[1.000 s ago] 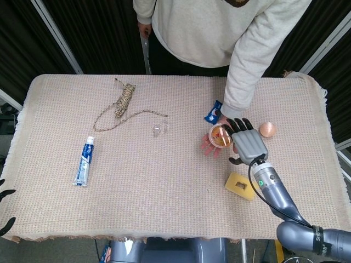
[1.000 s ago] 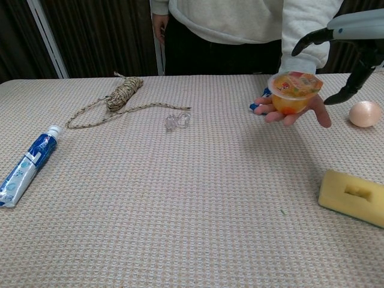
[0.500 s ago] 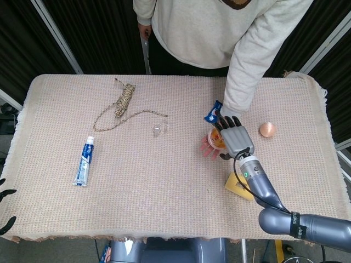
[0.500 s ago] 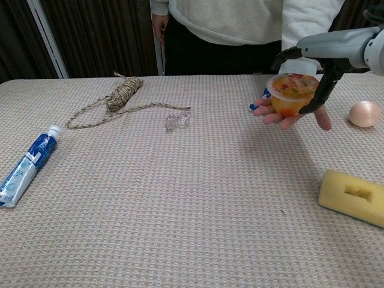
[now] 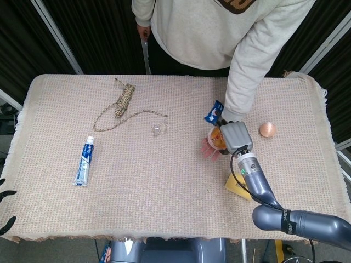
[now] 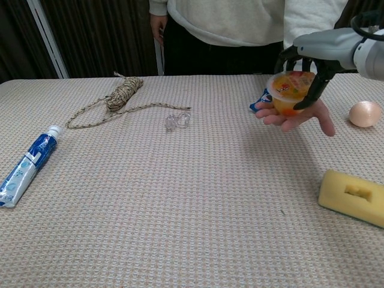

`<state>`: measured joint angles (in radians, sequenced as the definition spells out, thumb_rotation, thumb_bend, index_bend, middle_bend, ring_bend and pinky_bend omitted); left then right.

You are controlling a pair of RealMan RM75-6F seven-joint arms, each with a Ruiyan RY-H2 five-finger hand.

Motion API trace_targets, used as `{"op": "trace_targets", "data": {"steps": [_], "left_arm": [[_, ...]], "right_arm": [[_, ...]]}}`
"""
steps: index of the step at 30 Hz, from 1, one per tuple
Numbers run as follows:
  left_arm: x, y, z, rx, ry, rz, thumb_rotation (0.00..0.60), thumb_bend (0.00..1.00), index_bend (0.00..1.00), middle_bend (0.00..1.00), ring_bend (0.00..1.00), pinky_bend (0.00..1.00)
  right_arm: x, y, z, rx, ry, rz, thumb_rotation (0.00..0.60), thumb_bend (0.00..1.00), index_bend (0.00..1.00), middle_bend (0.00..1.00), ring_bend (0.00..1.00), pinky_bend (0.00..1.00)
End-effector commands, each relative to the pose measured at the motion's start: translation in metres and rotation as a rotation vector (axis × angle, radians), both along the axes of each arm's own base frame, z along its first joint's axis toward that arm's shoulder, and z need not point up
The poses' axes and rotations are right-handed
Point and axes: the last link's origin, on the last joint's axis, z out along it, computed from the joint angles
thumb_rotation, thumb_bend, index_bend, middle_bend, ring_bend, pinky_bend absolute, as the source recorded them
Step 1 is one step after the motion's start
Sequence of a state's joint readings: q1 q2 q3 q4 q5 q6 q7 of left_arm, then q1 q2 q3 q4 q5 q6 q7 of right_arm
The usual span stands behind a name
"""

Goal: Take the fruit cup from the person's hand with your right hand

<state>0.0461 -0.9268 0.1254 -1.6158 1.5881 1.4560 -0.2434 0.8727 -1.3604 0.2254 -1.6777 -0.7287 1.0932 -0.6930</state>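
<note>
Chest view shows a woven beige tablecloth (image 6: pixel 180 204) covering the table, dark curtains behind; the right hand (image 6: pixel 312 54) curls its fingers around the fruit cup (image 6: pixel 290 91), which rests on the person's hand (image 6: pixel 297 117) above the cloth; a toothpaste tube (image 6: pixel 27 165), coiled rope (image 6: pixel 123 93), egg (image 6: pixel 365 113) and yellow sponge (image 6: pixel 353 197) lie about; in the head view only the left hand's dark fingertips (image 5: pixel 5 208) show, spread and holding nothing.

Your right hand (image 6: pixel 312 57) sits over the fruit cup (image 6: pixel 290 92) on the person's hand (image 6: pixel 297 117); egg (image 6: pixel 365 113) right, sponge (image 6: pixel 352 197) nearer you, toothpaste (image 6: pixel 27 166) far left.
</note>
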Motion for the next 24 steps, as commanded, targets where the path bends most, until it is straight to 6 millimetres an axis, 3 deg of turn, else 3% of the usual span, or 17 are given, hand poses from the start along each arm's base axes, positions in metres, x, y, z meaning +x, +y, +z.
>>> {"op": "trace_targets", "data": {"steps": [1,10,17,24], "left_arm": [[0.0,0.0,0.0,0.0,0.001,0.0,0.6,0.37,0.24,0.0,0.0,0.0],[0.0,0.0,0.0,0.001,-0.001,0.001,0.6,0.37,0.24,0.0,0.0,0.0],[0.0,0.0,0.0,-0.001,0.001,0.0,0.6,0.37,0.24,0.0,0.0,0.0],[0.001,0.0,0.0,-0.002,0.006,0.0,0.6,0.37,0.24,0.0,0.0,0.0]], "right_arm": [[0.002,0.005,0.001,-0.049,-0.048,0.055,0.6,0.18,0.64,0.57,0.52,0.54],[-0.01,0.013,0.024,-0.083,-0.044,0.067,0.6,0.18,0.64,0.58,0.53,0.54],[-0.046,0.024,0.065,-0.169,-0.038,0.005,0.6,0.18,0.64,0.58,0.53,0.54],[-0.089,0.039,0.077,-0.165,0.009,-0.12,0.6,0.18,0.63,0.55,0.49,0.54]]}}
